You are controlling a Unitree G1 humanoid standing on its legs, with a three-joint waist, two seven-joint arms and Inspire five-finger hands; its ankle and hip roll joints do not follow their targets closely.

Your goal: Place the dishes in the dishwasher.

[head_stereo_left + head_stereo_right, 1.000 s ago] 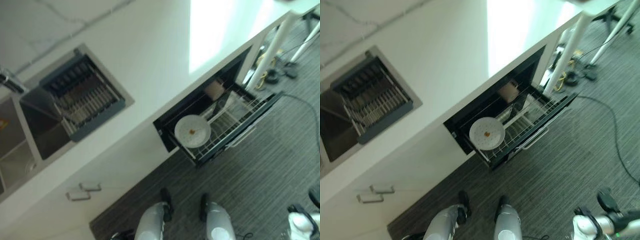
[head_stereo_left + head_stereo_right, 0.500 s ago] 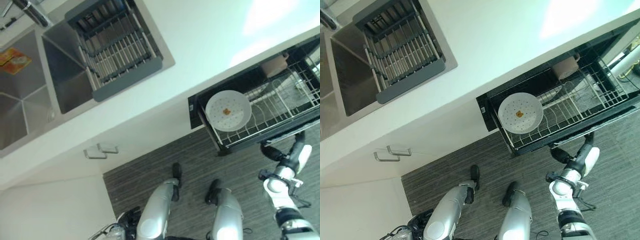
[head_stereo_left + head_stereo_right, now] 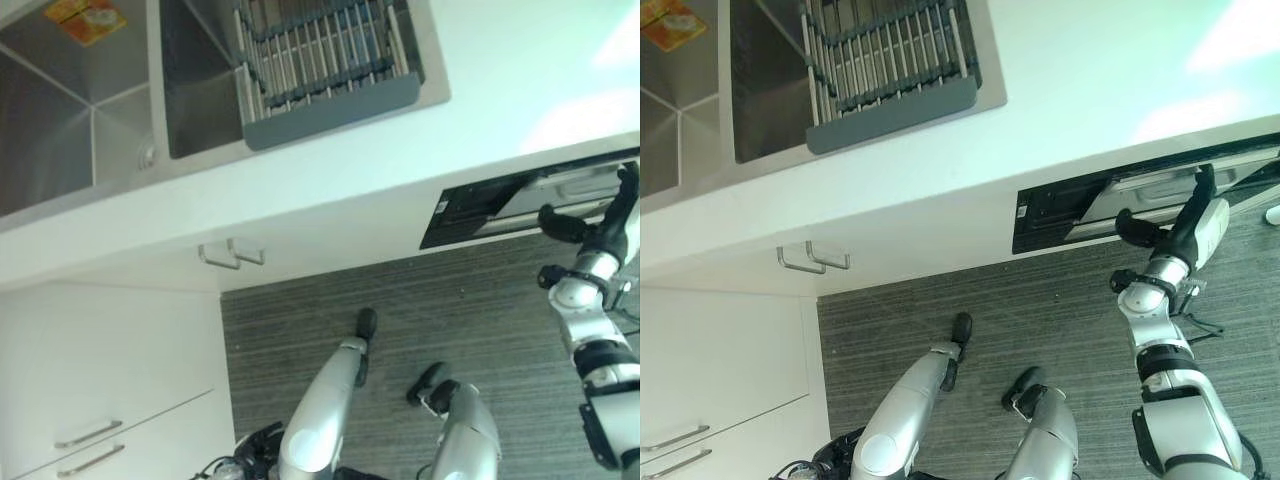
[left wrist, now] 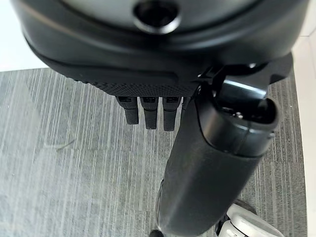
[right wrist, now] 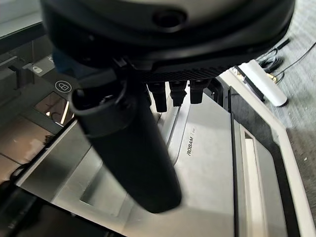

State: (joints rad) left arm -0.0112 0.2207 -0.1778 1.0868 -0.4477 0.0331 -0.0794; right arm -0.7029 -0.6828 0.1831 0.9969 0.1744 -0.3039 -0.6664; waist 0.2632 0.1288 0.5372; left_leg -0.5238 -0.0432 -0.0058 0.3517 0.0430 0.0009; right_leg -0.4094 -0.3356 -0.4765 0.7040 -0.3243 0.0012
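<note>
The dishwasher drawer (image 3: pixel 1140 190) under the white counter (image 3: pixel 1090 90) is pushed nearly flush, and only its silver front panel (image 5: pixel 212 163) shows. No dishes are visible. My right hand (image 3: pixel 1185 228) is at that front, its fingers (image 5: pixel 170 96) straight against the panel and its thumb standing out, holding nothing. My left hand (image 4: pixel 207 168) hangs over the striped carpet with straight fingers and is empty.
A steel double sink (image 3: pixel 80 110) is set into the counter, with a grey drying rack (image 3: pixel 330 50) across one basin and an orange item (image 3: pixel 85 15) in the other. White cabinet fronts with metal handles (image 3: pixel 230 255) lie below the sink. Grey carpet (image 3: pixel 1060 310) spreads before the cabinets.
The camera has swung. The drawer, open earlier with a white plate in its rack, now stands almost closed. My right hand has moved across to the drawer front.
</note>
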